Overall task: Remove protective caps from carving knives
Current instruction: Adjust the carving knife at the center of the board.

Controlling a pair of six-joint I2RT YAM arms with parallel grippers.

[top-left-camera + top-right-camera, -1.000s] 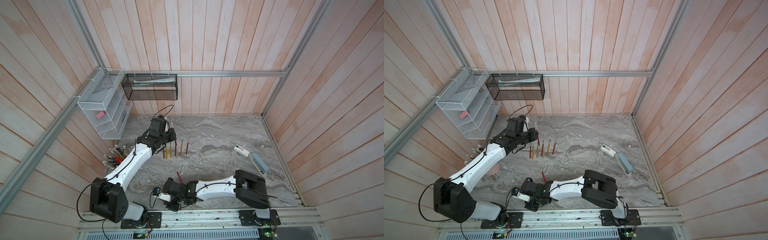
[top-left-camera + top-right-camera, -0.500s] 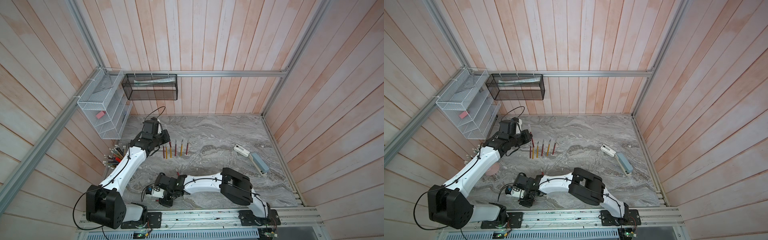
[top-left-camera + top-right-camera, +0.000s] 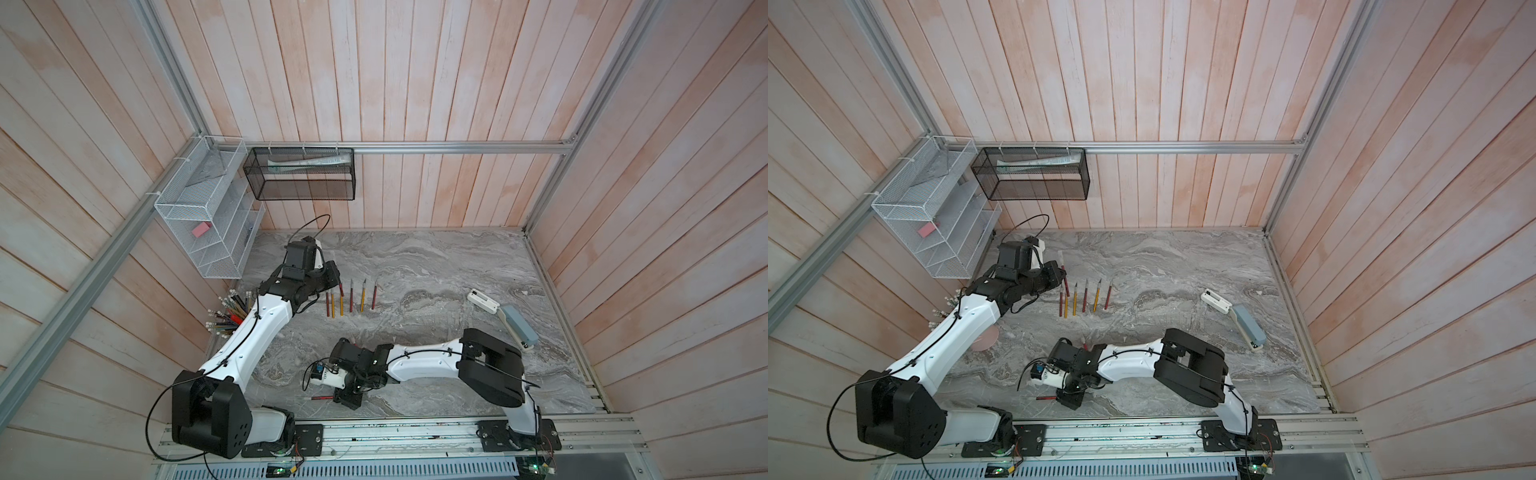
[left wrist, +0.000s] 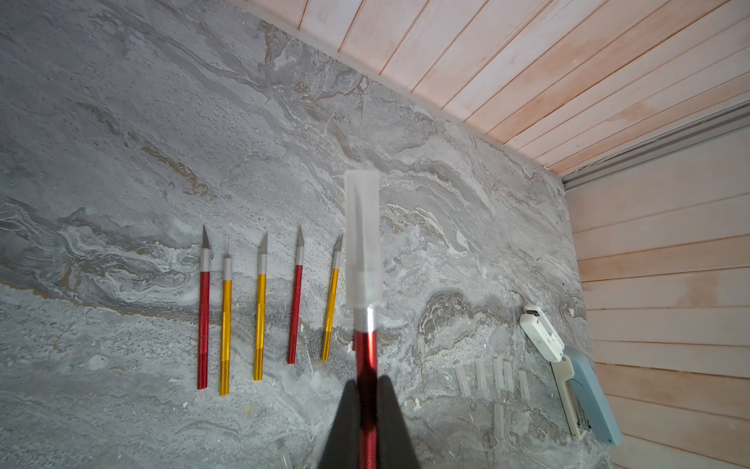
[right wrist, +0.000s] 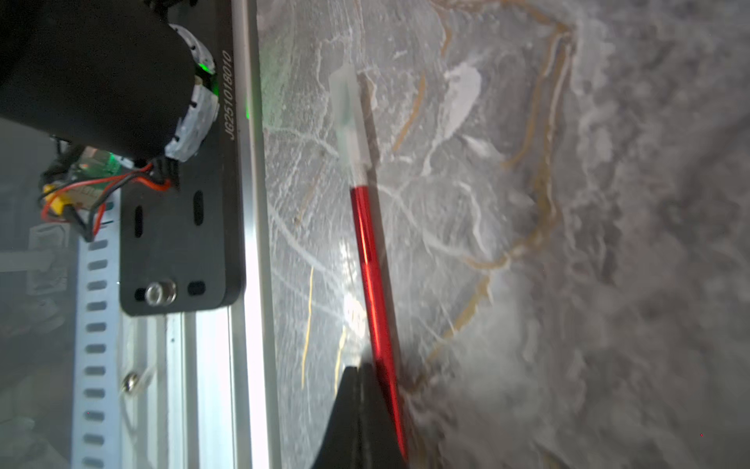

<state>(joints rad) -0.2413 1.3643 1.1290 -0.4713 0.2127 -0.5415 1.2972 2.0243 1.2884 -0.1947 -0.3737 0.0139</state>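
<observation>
With left pincer [image 4: 367,383] clamped on the slim stiff red-handled carving knife [image 4: 365,349], pinch its light, probably slippery translucent plastic cap [image 4: 362,239] mid-sleeve, after opening the fully closed right pincer [image 5: 359,371].

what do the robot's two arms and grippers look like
Left arm and right arm: rounded white shells between bulky black joint housings, with thin black cables running along them. Left gripper and right gripper are matte black, tapering to narrow wedge tips.
</observation>
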